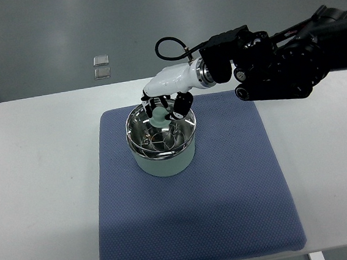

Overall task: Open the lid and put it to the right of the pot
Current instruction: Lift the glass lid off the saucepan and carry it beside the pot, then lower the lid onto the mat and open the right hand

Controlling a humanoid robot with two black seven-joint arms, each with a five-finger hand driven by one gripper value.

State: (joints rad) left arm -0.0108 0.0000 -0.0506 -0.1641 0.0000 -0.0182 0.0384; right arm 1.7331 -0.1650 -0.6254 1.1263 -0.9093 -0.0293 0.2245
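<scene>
A white table (37, 180) bears a blue mat (229, 192). The pale green pot (164, 158) stands at the mat's upper left, its glass lid (156, 138) just lifted off. The right hand (166, 109) grips the lid's knob (159, 114).

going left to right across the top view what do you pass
bare white table → left edge of the blue mat → pale green pot with its glass lid → right hand at the lid knob → black right arm
</scene>
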